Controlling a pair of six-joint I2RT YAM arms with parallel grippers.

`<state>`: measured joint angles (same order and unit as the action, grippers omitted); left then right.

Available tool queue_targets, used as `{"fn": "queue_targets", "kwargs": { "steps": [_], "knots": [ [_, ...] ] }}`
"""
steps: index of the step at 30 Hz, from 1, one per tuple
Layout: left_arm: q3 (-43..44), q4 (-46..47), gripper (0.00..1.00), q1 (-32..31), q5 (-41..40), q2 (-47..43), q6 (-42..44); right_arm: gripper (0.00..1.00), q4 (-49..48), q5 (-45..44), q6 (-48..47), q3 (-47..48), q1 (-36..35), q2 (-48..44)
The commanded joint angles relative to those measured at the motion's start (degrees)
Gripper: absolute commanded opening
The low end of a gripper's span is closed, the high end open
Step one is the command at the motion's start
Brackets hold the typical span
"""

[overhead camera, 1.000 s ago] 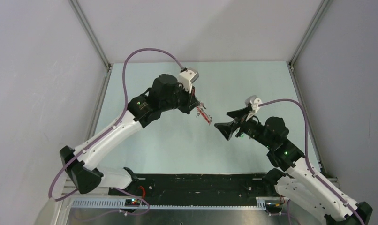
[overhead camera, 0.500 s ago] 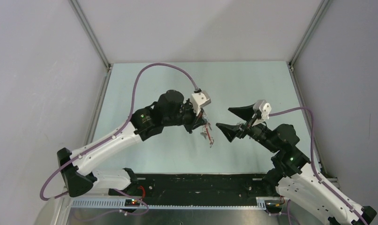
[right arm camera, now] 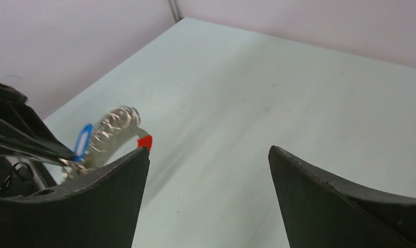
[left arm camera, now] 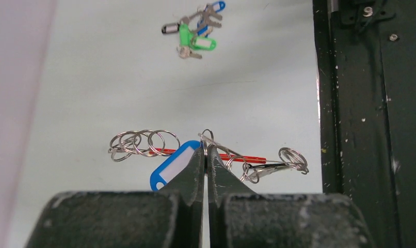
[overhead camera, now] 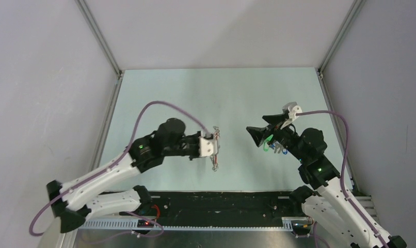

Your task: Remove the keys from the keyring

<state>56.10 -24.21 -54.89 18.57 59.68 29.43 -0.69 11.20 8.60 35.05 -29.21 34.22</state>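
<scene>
The table (overhead camera: pixel 195 93) is a pale green sheet, matt, with faint scuffs. Plain grey walls (overhead camera: pixel 41 77) close it in on three sides, and bare metal posts (overhead camera: pixel 100 39) run up from the two back corners.

A bunch (left arm camera: pixel 193 39) of keys with a green tag lies flat on the table. In the top view it is partly under the right arm. Nearer the arm bases than the bunch, a black strip (left arm camera: pixel 371 103) runs along the table's edge, chipped and flecked with white.

Left of the bunch, the left gripper (left arm camera: pixel 206 153) has its fingers pressed together on a thin silver ring of the keyring (left arm camera: pixel 242 158). On either side of that pinch sit the red loop, a blue tag (left arm camera: pixel 171 166), a chain of silver rings (left arm camera: pixel 141 142) and one key (left arm camera: pixel 265 169). In the top view the keyring (overhead camera: pixel 214 164) sticks out on both sides of the left gripper's tip. Its low end is clear of the table.

The right gripper (overhead camera: pixel 262 127) is above the bunch and just left of it, with its fingers spread wide and nothing between them. Its own camera shows the keyring (right arm camera: pixel 113 134) blurred past one black finger (right arm camera: pixel 92 206).
</scene>
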Motion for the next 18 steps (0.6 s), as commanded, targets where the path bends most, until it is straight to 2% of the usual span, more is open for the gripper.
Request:
{"fn": "queue_targets", "kwargs": {
  "steps": [1,4,7,9,10,13,18],
  "knots": [
    [-2.54,0.79,0.00,-0.30,5.70,-10.41,18.67,0.91,-3.48,12.54,-2.06,-0.47,1.40,-0.66],
    [-2.35,-2.76,0.00,-0.27,9.09,-13.40,26.02,0.92,-9.87,20.51,-2.10,-2.48,1.50,0.71],
    [-1.19,-5.86,0.00,-0.23,10.24,-12.60,28.46,0.87,-16.85,27.86,-4.00,-3.53,0.28,3.70],
    [-0.77,-7.41,0.00,-0.23,10.59,-11.67,30.08,0.85,-19.30,30.54,-9.37,-3.51,-2.26,5.22],
    [-0.78,-7.69,0.00,-0.22,10.56,-11.46,31.08,0.84,-19.93,31.03,-15.34,-3.50,-3.44,5.58],
    [-1.01,-8.13,0.00,-0.15,9.19,-10.95,32.68,0.85,-18.64,31.39,-27.78,-2.86,-9.55,7.66],
    [-1.43,-8.20,0.00,-0.13,8.01,-10.85,34.29,0.88,-9.16,33.22,-42.18,3.53,-11.63,13.92]
  ]
}}
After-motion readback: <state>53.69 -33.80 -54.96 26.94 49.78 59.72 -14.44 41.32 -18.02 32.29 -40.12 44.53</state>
